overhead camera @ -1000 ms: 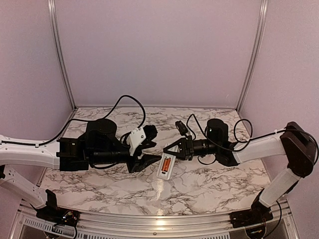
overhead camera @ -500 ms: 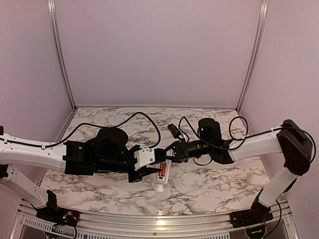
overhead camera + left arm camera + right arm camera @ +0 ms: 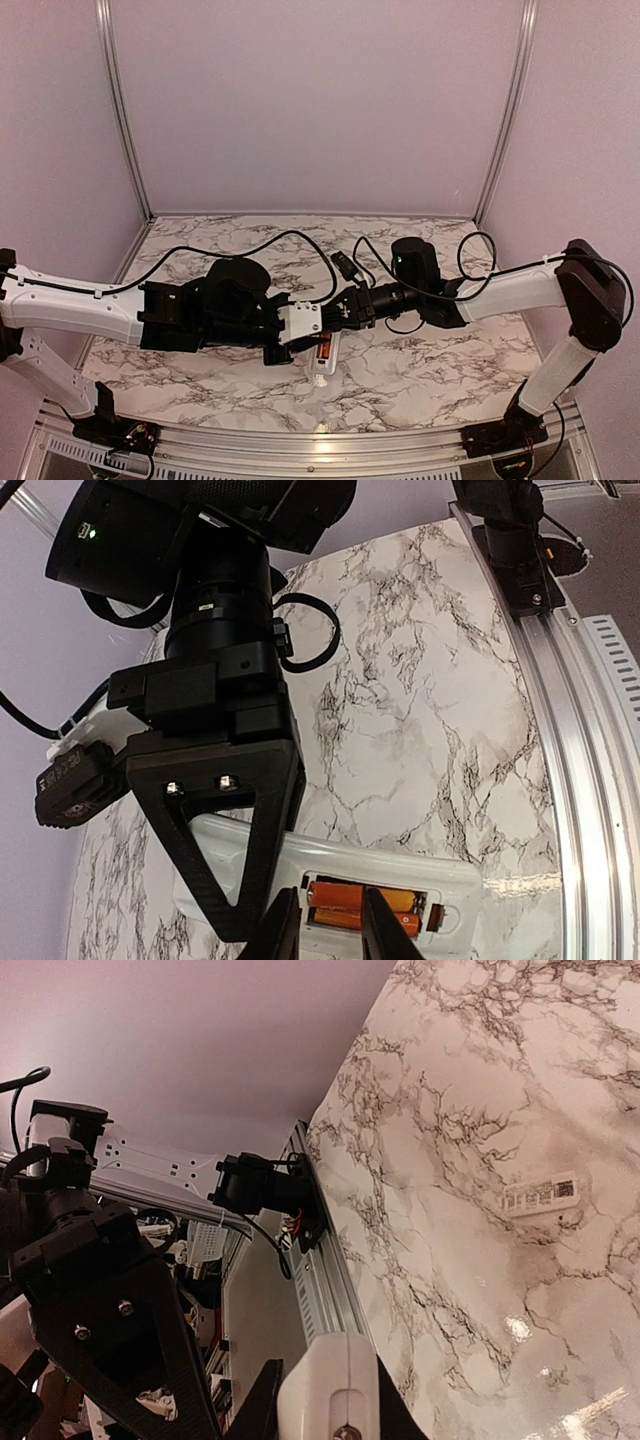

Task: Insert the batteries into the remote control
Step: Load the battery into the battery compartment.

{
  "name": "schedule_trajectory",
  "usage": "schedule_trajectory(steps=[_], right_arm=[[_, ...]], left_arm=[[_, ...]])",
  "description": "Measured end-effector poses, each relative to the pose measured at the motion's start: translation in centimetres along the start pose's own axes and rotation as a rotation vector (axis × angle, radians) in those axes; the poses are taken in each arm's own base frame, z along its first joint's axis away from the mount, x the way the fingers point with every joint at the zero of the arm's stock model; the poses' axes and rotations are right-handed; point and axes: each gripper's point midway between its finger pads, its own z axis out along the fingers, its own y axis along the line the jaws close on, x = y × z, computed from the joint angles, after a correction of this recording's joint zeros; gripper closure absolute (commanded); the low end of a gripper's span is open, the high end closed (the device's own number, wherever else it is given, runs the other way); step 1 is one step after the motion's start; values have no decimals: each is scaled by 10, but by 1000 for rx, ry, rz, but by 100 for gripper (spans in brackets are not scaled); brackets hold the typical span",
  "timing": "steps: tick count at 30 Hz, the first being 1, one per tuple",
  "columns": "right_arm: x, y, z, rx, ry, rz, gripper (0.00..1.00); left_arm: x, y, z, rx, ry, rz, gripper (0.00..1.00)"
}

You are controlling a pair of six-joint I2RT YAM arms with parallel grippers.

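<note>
The remote control (image 3: 320, 368), bay-up, seemingly runs near-far.

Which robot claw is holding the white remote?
The right gripper: its fingers are clamped on the remote control. The left gripper holds nothing; its fingertips stand apart at the orange batteries.

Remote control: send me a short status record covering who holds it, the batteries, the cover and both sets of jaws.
remote control: battery bay facing up, uncovered
batteries: two orange cells side by side in the bay
cover: off, lying flat on the table, apart from the remote control
right gripper: jaws shut on one end of the remote control
left gripper: jaws narrowly apart at the batteries; contact or grip unclear
</note>
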Motion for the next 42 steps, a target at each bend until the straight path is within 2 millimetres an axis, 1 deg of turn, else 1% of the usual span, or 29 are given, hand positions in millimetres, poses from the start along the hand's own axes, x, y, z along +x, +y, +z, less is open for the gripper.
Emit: schedule_trajectory(steps=[12, 18, 25, 33, 42], right_arm=[[0, 2, 2, 5, 11, -12, 100], [0, 6, 4, -2, 16, -31, 100], [2, 6, 5, 1, 23, -30, 100], [5, 3, 6, 14, 32, -28, 100], [8, -3, 6, 33, 43, -15, 100]], left_arm=[[10, 2, 3, -22, 45, 25, 76], [16, 3, 6, -29, 68, 29, 76], [17, 3, 7, -28, 73, 30, 77], [23, -1, 13, -8, 107, 46, 84], [26, -5, 18, 19, 148, 57, 89]])
